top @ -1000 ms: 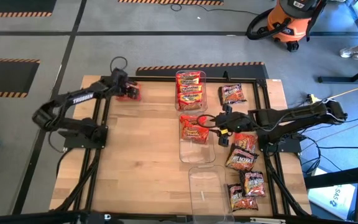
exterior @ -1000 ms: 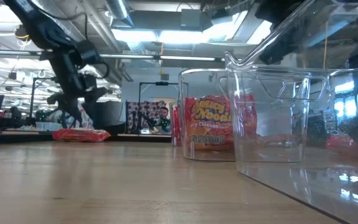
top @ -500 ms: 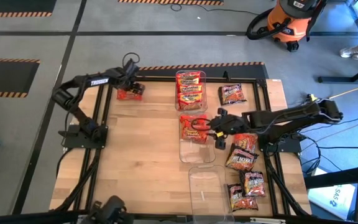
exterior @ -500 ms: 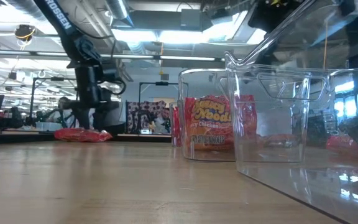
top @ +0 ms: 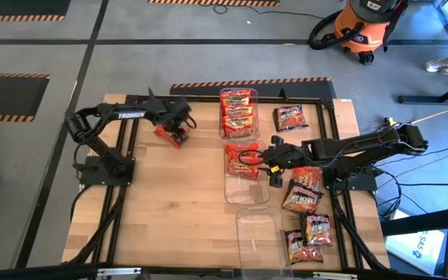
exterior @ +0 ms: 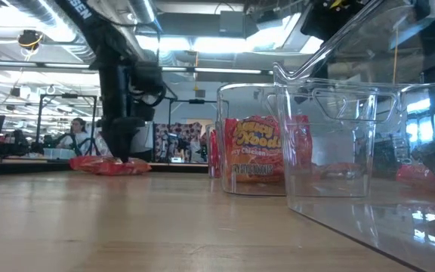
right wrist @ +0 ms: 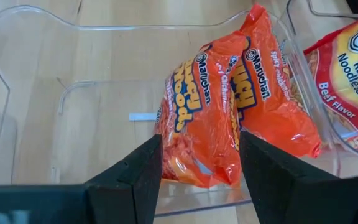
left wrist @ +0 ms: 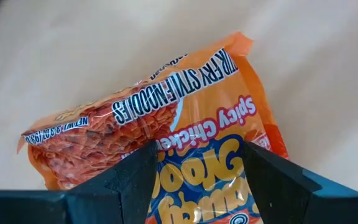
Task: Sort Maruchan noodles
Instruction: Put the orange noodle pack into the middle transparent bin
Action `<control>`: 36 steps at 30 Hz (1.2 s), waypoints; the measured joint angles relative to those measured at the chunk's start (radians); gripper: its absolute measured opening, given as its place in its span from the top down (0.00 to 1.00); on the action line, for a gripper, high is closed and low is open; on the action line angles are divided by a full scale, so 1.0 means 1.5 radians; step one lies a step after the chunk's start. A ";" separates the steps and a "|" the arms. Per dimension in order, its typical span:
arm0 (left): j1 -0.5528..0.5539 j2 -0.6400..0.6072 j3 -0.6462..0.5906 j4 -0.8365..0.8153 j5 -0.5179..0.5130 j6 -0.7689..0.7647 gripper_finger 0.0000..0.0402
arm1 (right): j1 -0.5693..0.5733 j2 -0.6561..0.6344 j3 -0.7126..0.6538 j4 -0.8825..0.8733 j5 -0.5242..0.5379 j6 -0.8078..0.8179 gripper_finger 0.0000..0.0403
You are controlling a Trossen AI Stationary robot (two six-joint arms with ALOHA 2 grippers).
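Observation:
An orange-red Maruchan packet [top: 169, 134] lies near the table's far left, also seen in the left wrist view [left wrist: 166, 112] and the low view [exterior: 110, 165]. My left gripper [top: 179, 126] is part open over it. My right gripper [top: 272, 162] hangs open over the right rim of the middle clear bin [top: 246, 190]. It faces two orange-red packets [right wrist: 229, 106] that stand on edge inside and lean on the bin's wall. Red-yellow packets [top: 238, 111] fill the far bin. Dark packets [top: 303, 200] lie flat on the table's right. My left gripper [left wrist: 197, 152] has one end of the orange-red packet between its parted fingers. The packet's printed end [left wrist: 135, 106] sticks out past the fingertips. The fingers come from above, pointing down. The packet's underside [exterior: 112, 169] rests on the table.
A third clear bin [top: 259, 233] stands near the table's near edge, with nothing in it. One dark packet [top: 290, 117] lies at the far right, several more [top: 308, 237] at the near right. Bare wood [top: 169, 202] spans the table's left and middle.
My left gripper has swung from the table's far-left corner toward the right and near side. It has dragged the orange-red packet along the table, and the packet has turned about. My right gripper has moved slightly left toward the middle bin, then stayed still.

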 joint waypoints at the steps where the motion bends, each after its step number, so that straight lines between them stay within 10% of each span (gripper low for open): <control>1: -0.023 0.000 0.000 -0.005 0.001 0.013 0.43 | 0.000 0.000 0.000 0.000 0.000 0.001 0.53; 17: -0.375 -0.065 -0.007 -0.046 -0.015 0.041 0.43 | 0.000 0.000 0.000 0.009 -0.023 0.050 0.53; 36: -0.422 -0.444 -0.164 -0.079 -0.035 -0.485 0.43 | 0.000 0.006 0.001 0.138 -0.023 0.077 0.53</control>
